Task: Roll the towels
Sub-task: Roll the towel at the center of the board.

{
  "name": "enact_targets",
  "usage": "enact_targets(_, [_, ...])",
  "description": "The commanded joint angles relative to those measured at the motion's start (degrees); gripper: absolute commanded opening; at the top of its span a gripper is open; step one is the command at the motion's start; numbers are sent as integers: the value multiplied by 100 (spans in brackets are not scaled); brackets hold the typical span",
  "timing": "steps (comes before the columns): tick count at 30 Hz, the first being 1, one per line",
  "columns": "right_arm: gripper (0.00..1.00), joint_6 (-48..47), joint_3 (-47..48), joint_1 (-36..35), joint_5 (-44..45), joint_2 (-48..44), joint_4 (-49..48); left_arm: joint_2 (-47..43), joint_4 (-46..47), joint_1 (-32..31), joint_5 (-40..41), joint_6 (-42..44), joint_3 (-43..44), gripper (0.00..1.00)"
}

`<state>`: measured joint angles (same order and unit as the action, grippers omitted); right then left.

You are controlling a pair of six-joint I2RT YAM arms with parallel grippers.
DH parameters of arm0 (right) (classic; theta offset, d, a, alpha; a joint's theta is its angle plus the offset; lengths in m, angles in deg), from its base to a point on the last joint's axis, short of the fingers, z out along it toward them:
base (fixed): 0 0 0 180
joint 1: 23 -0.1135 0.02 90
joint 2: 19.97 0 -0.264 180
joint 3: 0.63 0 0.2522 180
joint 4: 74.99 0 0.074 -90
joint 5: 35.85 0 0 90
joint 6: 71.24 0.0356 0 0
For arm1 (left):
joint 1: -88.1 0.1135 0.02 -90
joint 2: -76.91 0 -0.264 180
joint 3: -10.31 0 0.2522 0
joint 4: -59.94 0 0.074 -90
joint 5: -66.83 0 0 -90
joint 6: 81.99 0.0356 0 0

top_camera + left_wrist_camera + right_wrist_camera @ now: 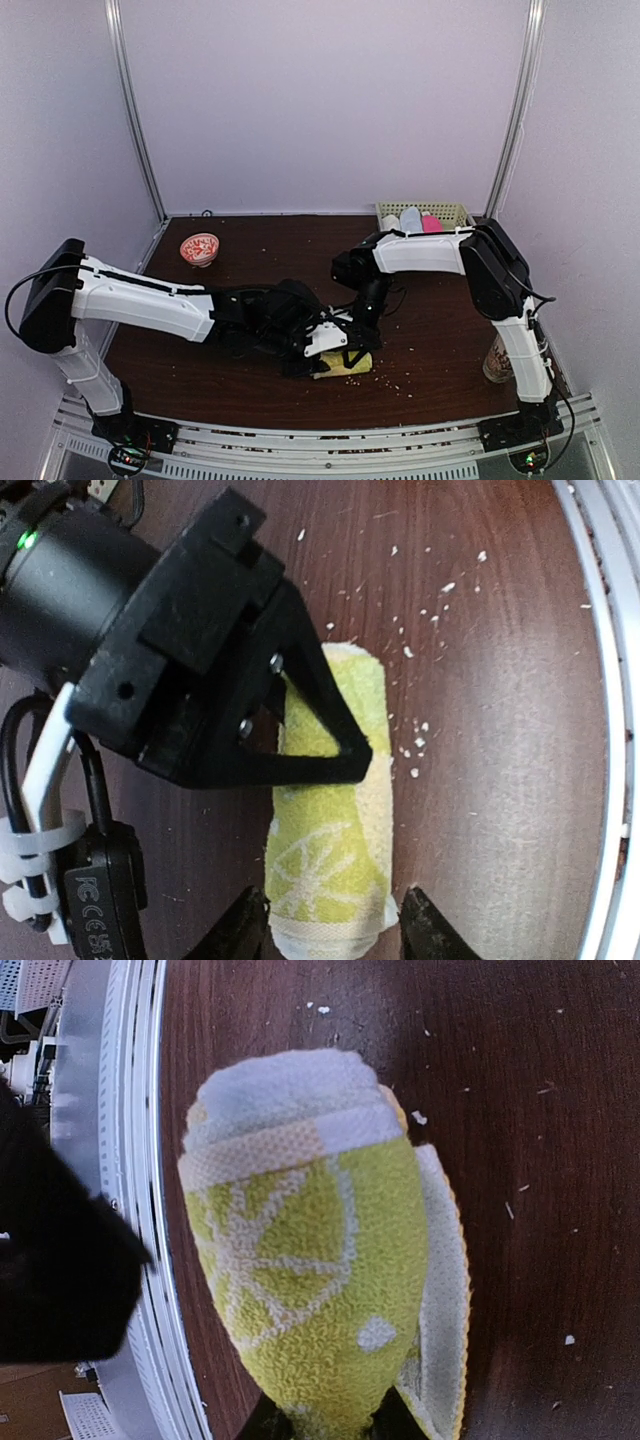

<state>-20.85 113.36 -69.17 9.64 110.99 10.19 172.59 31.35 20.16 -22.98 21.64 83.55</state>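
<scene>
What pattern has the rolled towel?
Towel: yellow-green, white citrus-slice lines, cream band; right wrist view.

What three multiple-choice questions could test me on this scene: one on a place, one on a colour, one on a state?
1. Where does the basket stand?
A. far right corner
B. near left edge
C. dead centre

2. What is the main colour of the towel?
A. blue
B. black
C. yellow-green

3. How does the towel lie?
A. spread flat
B. rolled up
C. hanging in the air

Answers:
1 A: the top view shows it far back on the right.
2 C: both wrist views show yellow-green with a cream pattern.
3 B: both wrist views show a thick roll.
</scene>
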Motion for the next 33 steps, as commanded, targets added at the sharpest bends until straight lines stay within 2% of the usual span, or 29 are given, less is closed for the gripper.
enact_targets(1, [19, 94, -267, 3, 611, 263, -23, 348, 191, -26, 599, 161, 138, 46])
enact_targets(9, [20, 138, -380, 28, 598, 134, -162, 1032, 71, -26, 537, 102, 273, 45])
enact_targets(13, [21, 143, -391, 51, 544, 45, -176, 1264, -72, -26, 533, 38, 414, 31])
enact_targets(17, [29, 39, -403, 195, 303, -258, -24, 1276, -124, -18, 440, 68, 406, 17])
enact_targets(23, [51, -325, -185, 653, -78, -1104, 625, 1366, -311, 23, 220, -1, 432, 6])
enact_targets(27, [52, -266, -240, 1077, -112, -1707, 634, 1304, -360, 265, -320, -213, 474, 3])
enact_targets(33, [50, -189, -136, 1700, -295, -2461, 522, 1311, -482, 1059, -1990, -710, 719, 2])
